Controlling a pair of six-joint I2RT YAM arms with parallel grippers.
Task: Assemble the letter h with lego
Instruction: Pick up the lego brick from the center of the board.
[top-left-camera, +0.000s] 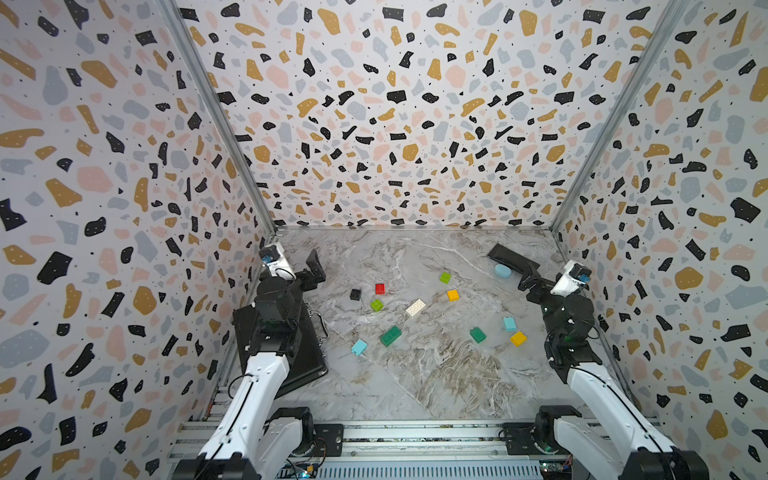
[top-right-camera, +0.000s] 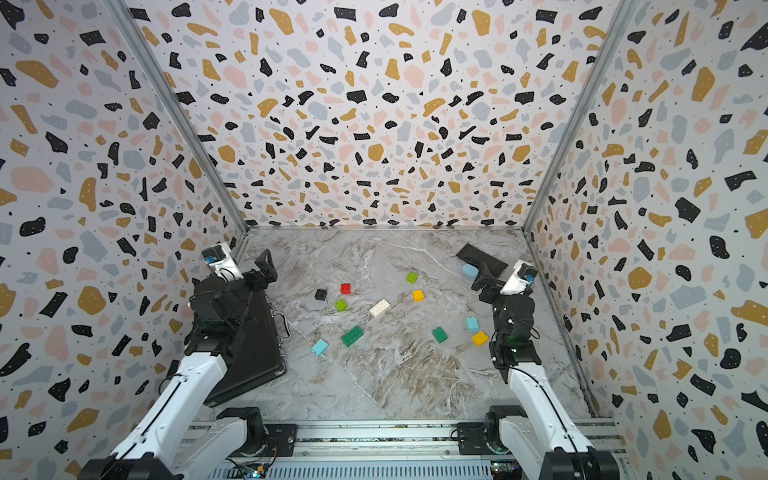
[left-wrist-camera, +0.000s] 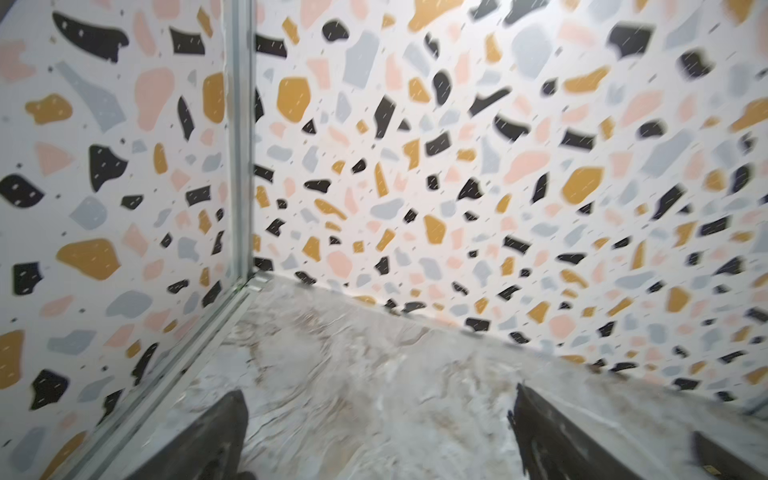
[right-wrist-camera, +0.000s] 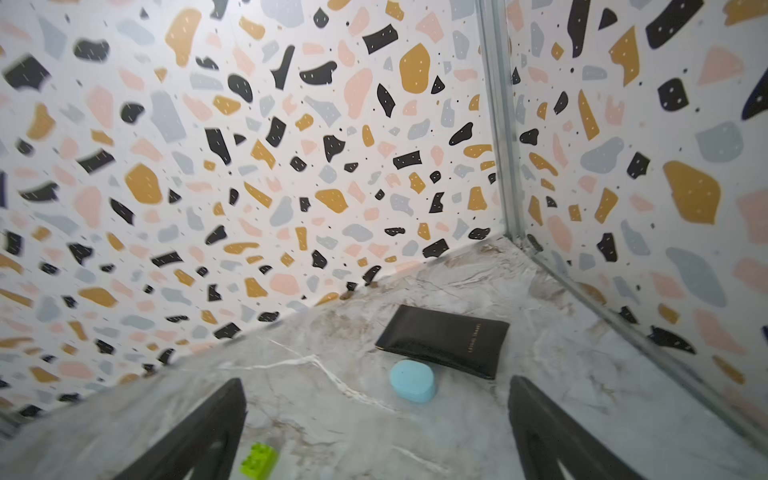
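Left hand (left-wrist-camera: 378, 390): jaws spread wide, holding nothing, above the table (top-left-camera: 415, 382) near its far left corner.
Black case (top-left-camera: 309, 365): lies flat under the left arm.
Left lego: light blue brick (top-left-camera: 359, 347), black brick (top-left-camera: 355, 294), red brick (top-left-camera: 379, 288), lime brick (top-left-camera: 377, 305) and long dark green brick (top-left-camera: 390, 335), all loose and apart.
Middle: long white brick (top-left-camera: 415, 308), studs up, alone.
Right lego: second lime brick (top-left-camera: 445, 277), orange brick (top-left-camera: 453, 295), small dark green brick (top-left-camera: 477, 334), and second light blue brick (top-left-camera: 509, 323) near yellow brick (top-left-camera: 518, 338).
Far right: pale-blue oval (right-wrist-camera: 412, 380) just beside black pouch (right-wrist-camera: 446, 338).
Right hand (right-wrist-camera: 376, 382): jaws spread wide, empty, facing the oval.
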